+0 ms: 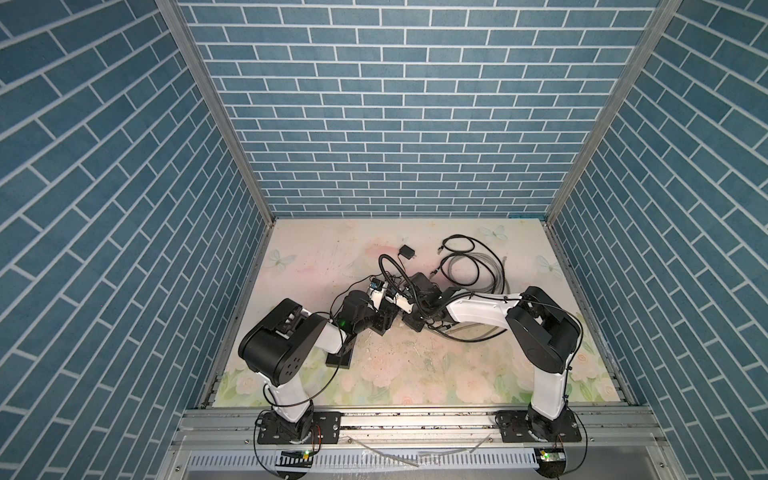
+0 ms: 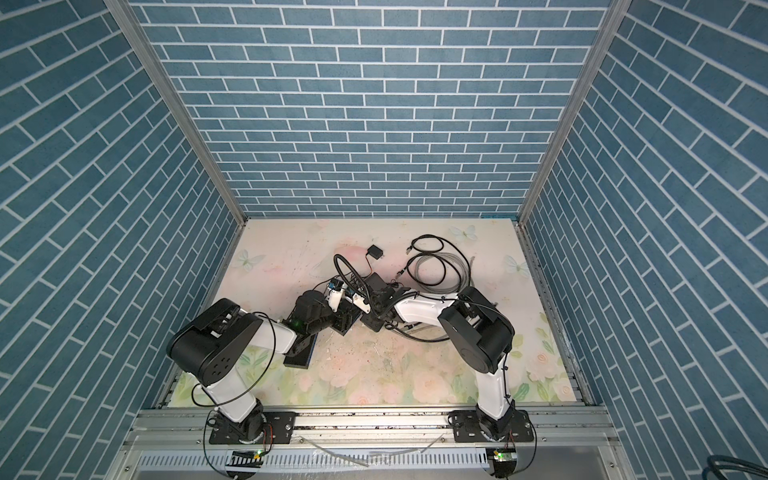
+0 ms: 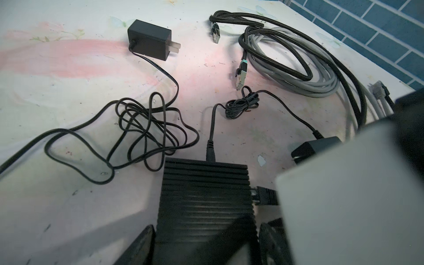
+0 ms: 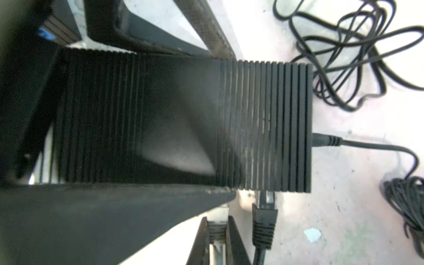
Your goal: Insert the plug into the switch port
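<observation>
The plug [image 4: 216,229], a grey-booted network connector, is pinched between the nearly closed fingers of the right gripper [image 4: 216,220]. Its nose is right at the port face of the switch [image 4: 263,119], but a finger of the other arm covers the mouth of the port, so I cannot tell whether the nose is inside or only at the lip. The switch, a black ribbed box, lies flat near the middle of the table [image 1: 415,374], under the two wrists where they meet in both top views. The left gripper [image 3: 204,243] clamps it, fingers [image 3: 140,245] set wide with one against each long side. To seat the plug well, I judge it should travel straight along its own length, square to the port face and level with the table, with the latch tab turned the way the port expects; any tilt is likely to jam the nose on the rim. The left grip should stay firm so the box neither slides nor turns under the push. Just beside the target, toward the power lead [image 4: 325,140], a black plug [image 4: 263,220] is already seated, which leaves little room to drift that way. Beyond the switch a tangle of thin wire [image 3: 146,130] lies near, while a wall adapter [image 3: 150,42] and coiled cables [image 3: 286,57] lie farther off, out of the push line.
</observation>
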`<action>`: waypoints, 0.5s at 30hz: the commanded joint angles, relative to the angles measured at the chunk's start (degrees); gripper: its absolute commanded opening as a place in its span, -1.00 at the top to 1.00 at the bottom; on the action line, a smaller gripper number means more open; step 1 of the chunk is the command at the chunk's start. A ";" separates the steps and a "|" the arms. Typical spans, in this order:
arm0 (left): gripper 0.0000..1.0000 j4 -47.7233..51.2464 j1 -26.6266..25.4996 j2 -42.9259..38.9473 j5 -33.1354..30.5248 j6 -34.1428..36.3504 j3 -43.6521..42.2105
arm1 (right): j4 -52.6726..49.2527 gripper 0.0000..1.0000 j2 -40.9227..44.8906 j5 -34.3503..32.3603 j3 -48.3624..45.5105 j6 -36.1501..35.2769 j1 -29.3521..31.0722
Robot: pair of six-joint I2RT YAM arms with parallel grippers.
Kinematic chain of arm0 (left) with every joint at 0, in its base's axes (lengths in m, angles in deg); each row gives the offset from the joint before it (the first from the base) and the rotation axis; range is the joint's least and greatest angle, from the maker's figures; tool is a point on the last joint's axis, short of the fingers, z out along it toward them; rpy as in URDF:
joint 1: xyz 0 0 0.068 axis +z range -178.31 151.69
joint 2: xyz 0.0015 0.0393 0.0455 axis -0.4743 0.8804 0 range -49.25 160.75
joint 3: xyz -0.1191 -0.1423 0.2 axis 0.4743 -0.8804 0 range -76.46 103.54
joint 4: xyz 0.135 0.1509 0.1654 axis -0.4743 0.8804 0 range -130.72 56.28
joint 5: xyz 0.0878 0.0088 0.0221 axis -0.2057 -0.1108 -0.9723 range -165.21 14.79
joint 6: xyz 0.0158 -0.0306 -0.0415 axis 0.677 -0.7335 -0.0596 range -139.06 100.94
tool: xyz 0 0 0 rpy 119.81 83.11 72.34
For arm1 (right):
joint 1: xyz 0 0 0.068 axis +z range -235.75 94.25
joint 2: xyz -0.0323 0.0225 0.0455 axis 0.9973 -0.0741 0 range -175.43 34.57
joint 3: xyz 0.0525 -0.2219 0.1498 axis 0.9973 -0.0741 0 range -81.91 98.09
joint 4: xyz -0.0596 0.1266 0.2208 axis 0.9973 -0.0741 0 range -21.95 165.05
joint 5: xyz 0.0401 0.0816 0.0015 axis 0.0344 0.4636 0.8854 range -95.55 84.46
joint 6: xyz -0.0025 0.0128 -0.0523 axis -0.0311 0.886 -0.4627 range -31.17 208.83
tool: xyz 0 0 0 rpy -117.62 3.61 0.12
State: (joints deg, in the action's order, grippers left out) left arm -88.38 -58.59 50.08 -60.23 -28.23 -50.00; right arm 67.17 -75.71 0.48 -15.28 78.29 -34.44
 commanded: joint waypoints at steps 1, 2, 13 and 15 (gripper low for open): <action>-0.40 4.57 -5.90 1.21 20.59 -0.80 0.19 | 30.41 1.00 -2.02 7.64 8.07 -1.54 1.34; -0.40 4.36 -6.10 1.35 21.05 -1.02 0.41 | 31.66 1.00 -2.34 7.98 7.98 -1.21 1.35; -0.40 5.27 -6.91 2.95 24.91 -1.20 2.46 | 42.08 1.00 -2.89 8.82 6.44 -0.77 1.42; -0.40 5.07 -6.94 3.28 25.93 -1.47 2.61 | 43.13 1.00 -2.19 8.44 6.13 -0.79 1.41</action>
State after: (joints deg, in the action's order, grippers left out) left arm -87.55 -58.49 51.06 -64.40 -27.40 -47.79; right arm 73.64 -77.72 1.48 -15.22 78.35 -35.32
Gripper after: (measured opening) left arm 0.703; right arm 0.116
